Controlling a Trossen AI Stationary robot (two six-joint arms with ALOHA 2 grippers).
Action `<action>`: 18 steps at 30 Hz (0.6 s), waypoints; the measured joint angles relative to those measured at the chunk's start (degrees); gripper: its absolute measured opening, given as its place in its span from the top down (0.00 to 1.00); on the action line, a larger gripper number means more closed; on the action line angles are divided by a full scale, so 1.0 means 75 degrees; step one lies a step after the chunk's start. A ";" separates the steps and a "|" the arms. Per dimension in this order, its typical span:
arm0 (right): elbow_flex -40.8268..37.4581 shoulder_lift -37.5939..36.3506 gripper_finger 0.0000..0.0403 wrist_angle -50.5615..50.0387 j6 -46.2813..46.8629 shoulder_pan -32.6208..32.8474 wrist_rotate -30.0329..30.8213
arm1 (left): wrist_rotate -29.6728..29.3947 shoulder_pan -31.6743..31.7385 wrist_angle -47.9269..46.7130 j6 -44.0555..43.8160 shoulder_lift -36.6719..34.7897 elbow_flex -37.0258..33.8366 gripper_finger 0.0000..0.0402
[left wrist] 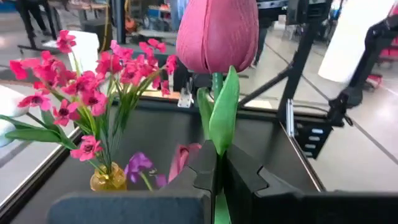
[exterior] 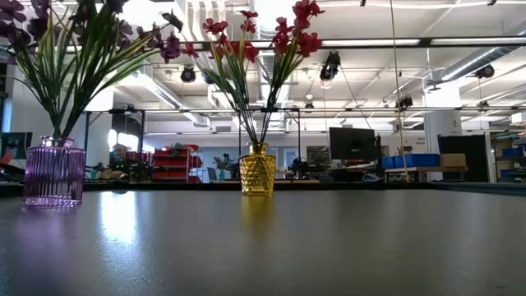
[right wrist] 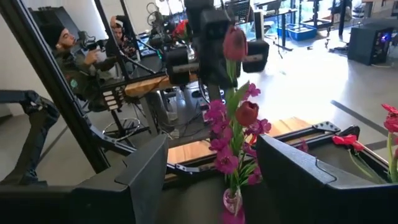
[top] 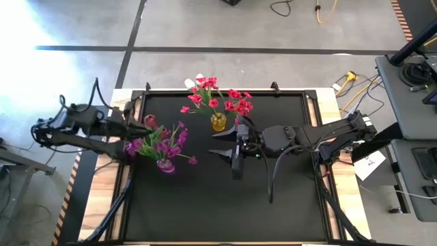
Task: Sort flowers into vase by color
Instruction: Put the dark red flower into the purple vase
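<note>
Pink bud clamped by its stem in closed left gripper fingers, stem upright, held just left of purple vase; yellow vase with red-pink bunches farther right. Right gripper fingers open, empty, mid-tabletop, right of purple vase, in front of yellow one.

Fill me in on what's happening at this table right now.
The left claw is shut on the stem of a pink tulip bud, holding it near the purple vase of purple flowers. The right claw is open and empty beside the yellow vase, which holds red-pink flowers.
</note>
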 joint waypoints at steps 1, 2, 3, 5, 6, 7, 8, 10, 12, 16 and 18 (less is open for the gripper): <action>0.0000 0.0000 0.42 0.0000 -0.0001 -0.0005 0.0007 | -0.0058 0.0000 0.0216 0.0000 -0.0126 -0.0252 1.00; 0.0000 0.0000 0.42 -0.0002 -0.0001 -0.0015 0.0017 | -0.0132 0.0000 0.0357 0.0000 -0.0243 -0.0484 1.00; 0.0000 0.0000 0.42 -0.0002 0.0011 -0.0017 0.0042 | -0.0224 0.0000 0.0520 0.0002 -0.0353 -0.0713 1.00; 0.0000 0.0000 0.42 0.0000 0.0101 -0.0018 0.0064 | -0.0265 0.0001 0.0723 0.0011 -0.0540 -0.1069 1.00; 0.0000 0.0000 0.42 0.0002 0.0157 -0.0024 0.0066 | -0.0261 0.0000 0.0816 0.0017 -0.0644 -0.1225 1.00; 0.0000 0.0000 0.42 0.0002 0.0202 -0.0033 0.0066 | -0.0261 0.0000 0.0892 0.0023 -0.0742 -0.1332 1.00; 0.0000 0.0000 0.42 -0.0001 0.0209 -0.0032 0.0063 | -0.0261 0.0000 0.0921 0.0023 -0.0842 -0.1407 1.00; 0.0000 0.0000 0.42 -0.0001 0.0214 -0.0033 0.0066 | -0.0266 0.0000 0.0929 0.0023 -0.1019 -0.1504 1.00; 0.0000 0.0000 0.43 0.0002 0.0264 -0.0035 0.0066 | -0.0264 0.0000 0.0931 0.0023 -0.1173 -0.1575 1.00; 0.0000 0.0000 0.43 -0.0001 0.0303 -0.0035 0.0134 | -0.0259 0.0000 0.0766 -0.0041 -0.1465 -0.1611 1.00; 0.0000 0.0000 0.43 0.0004 0.0306 -0.0035 0.0161 | -0.0248 0.0000 0.0529 -0.0193 -0.1544 -0.1631 1.00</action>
